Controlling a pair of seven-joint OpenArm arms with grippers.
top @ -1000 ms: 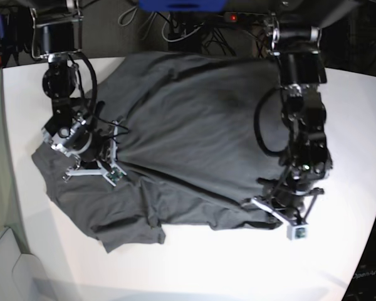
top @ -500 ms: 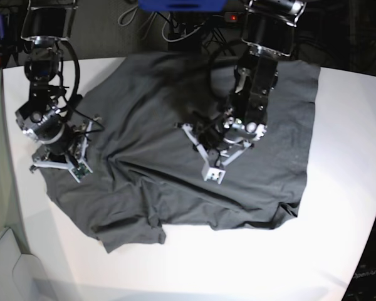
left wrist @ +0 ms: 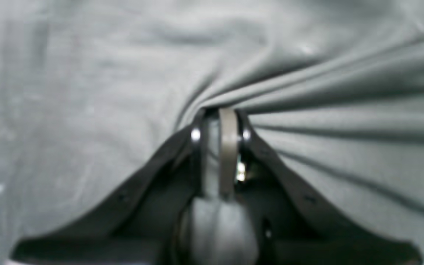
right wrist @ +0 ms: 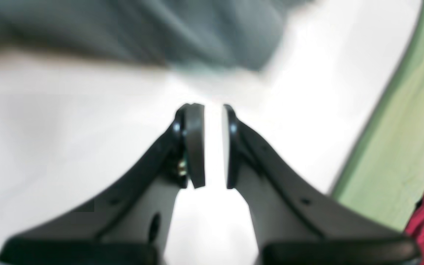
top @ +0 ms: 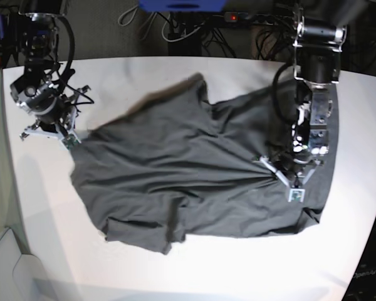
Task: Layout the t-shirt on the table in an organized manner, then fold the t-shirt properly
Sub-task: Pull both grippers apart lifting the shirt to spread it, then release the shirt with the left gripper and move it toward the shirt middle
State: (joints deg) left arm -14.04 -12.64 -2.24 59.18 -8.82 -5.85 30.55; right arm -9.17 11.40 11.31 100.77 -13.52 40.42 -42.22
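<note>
While the t-shirt (top: 188, 169) lies bunched and crooked across the middle of the table (top: 250, 263), the two arms sit at its two sides. Going from the left side of the base view, the right gripper (top: 49, 128) hangs just past the shirt's left edge, over bare white table. Its wrist view shows the right gripper (right wrist: 214, 145) with a small gap between its fingers and nothing held; the shirt is only a blurry grey strip beyond the tips. In the middle, the shirt is full of long creases that all run toward its right side, and its near edge is curled under. On the right side of the shirt, the left gripper (top: 288, 175) is pinched tight on a bunch of cloth. Its wrist view shows the left gripper (left wrist: 220, 121) closed on the shirt, with folds fanning out from the pinch. What could go wrong: if the left arm pulls alone, the whole shirt may slide and bunch up more, since nothing holds the far side down. The pinch may also hold two layers, so the shirt would not open flat. The cloth could slip out, too. No brand, label or writing can be read in these views.
</note>
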